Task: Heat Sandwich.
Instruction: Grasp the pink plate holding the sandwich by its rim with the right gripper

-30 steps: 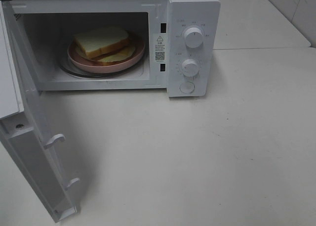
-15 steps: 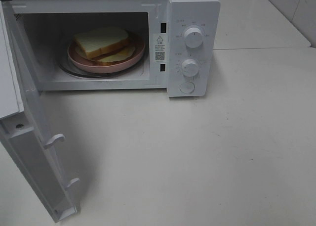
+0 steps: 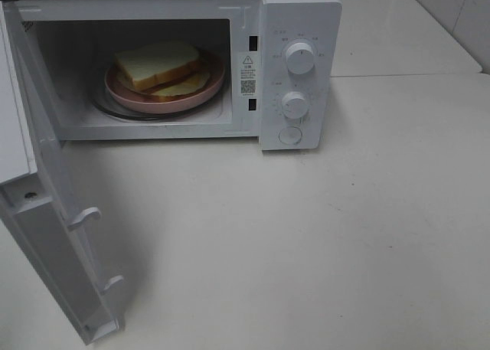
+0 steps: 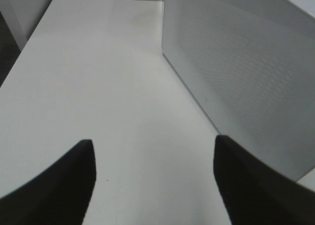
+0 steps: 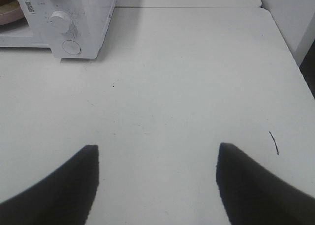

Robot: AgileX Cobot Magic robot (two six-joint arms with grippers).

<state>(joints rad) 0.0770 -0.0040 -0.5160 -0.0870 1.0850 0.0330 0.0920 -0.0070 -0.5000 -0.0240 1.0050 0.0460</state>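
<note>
The sandwich (image 3: 157, 65), pale white bread with yellowish filling, lies on a round pink plate (image 3: 210, 89) on the glass turntable inside the white microwave (image 3: 298, 13). The microwave door (image 3: 46, 243) stands wide open to the left. Neither arm shows in the high view. My left gripper (image 4: 152, 151) is open and empty above the table, beside the door's outer face (image 4: 241, 72). My right gripper (image 5: 157, 153) is open and empty above the bare table, to the right of the microwave's control panel (image 5: 69, 18).
The control panel has two round knobs (image 3: 300, 57) and a round button (image 3: 290, 135). A second white table top (image 3: 398, 28) adjoins at the back right. The table's right edge (image 5: 290, 52) shows in the right wrist view.
</note>
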